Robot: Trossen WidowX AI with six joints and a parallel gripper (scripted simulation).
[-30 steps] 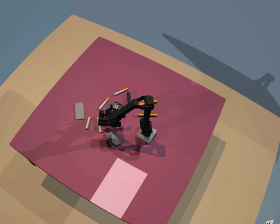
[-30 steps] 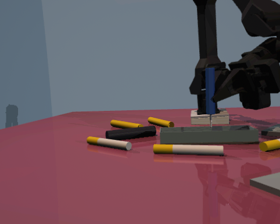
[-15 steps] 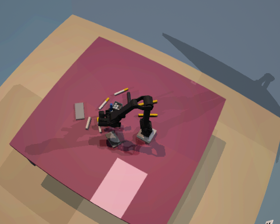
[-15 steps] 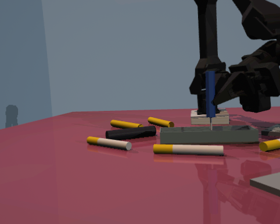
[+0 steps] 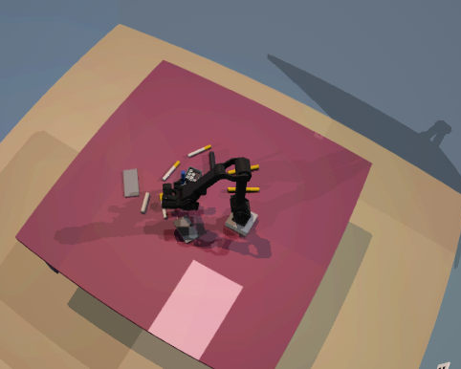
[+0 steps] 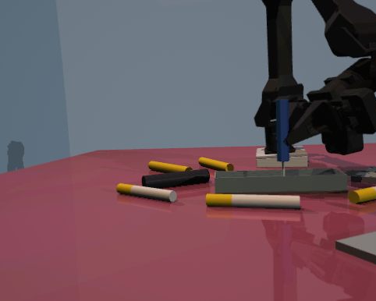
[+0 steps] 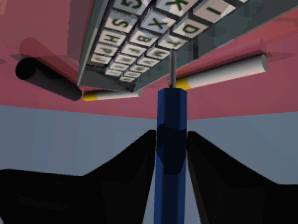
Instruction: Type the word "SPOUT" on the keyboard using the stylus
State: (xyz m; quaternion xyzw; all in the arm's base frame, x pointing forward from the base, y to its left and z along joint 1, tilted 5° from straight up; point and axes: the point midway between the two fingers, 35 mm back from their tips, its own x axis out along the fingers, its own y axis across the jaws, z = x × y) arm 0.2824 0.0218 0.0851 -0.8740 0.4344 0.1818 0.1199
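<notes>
My gripper (image 6: 286, 141) (image 7: 171, 134) is shut on the blue stylus (image 5: 183, 175) (image 6: 282, 130) (image 7: 171, 115), gripping its barrel. The stylus stands upright in the exterior view, its thin metal tip pointing down into the keyboard (image 5: 192, 175) (image 6: 276, 185) (image 7: 107, 81). In the wrist view the tip meets the key that looks like T (image 7: 172, 42), near the tray's right side. Whether that key is pressed down cannot be told; the tip's end is hidden behind the tray wall in the exterior view. Other keys, such as S (image 7: 119, 23), show up and left of the tip.
A black cylinder (image 5: 211, 161) (image 6: 175, 178) (image 7: 48, 80) lies beside the keyboard. White-and-yellow sticks (image 5: 199, 151) (image 6: 260, 201) (image 7: 225, 72) lie around it. Yellow sticks (image 5: 243, 189) (image 6: 169, 167) lie near the arm's base. A grey slab (image 5: 131, 183) (image 6: 370, 246) and a dark grey object (image 5: 186, 231) also lie on the table.
</notes>
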